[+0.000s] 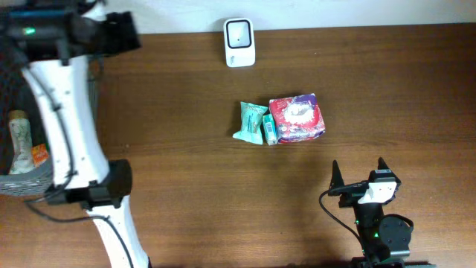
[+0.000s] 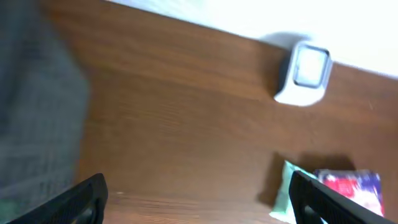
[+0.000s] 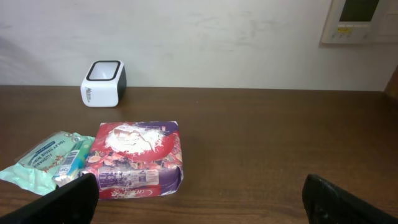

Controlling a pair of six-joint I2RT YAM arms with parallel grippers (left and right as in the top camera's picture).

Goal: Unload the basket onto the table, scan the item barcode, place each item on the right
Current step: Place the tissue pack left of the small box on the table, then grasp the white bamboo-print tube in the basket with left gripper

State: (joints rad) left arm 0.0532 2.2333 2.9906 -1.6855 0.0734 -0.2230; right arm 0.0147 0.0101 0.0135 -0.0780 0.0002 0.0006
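at the middle of the table (image 1: 416, 82), seen from overhead, three items lie close together: a red and purple packet (image 1: 297, 117), a green packet (image 1: 251, 123) on its 9 o'clock side, and a small teal tube (image 1: 270, 131) squeezed between the two and touching both. the red and purple packet lies flat with the printed face up, and its long axis runs about from 3 to 9 o'clock, a little tilted. the green packet and the tube have their long axis nearer to the 12 to 6 o'clock line. where a barcode sits, i cannot tell. the scanner (image 1: 239, 42) stands at 12 o'clock from the group, close to the far edge of the table, well apart from the items with bare wood between. wide bare wood is also at 3 o'clock and at 6 o'clock of the group. the right gripper (image 1: 358, 167) is at about 5 o'clock from the items, near the front edge, fingers spread wide and holding nothing. the left gripper (image 2: 198, 186) is at about 10 o'clock, toward the far left corner, near a mesh basket (image 1: 22, 182) at the left edge; its fingers stand wide apart too, with nothing between them.
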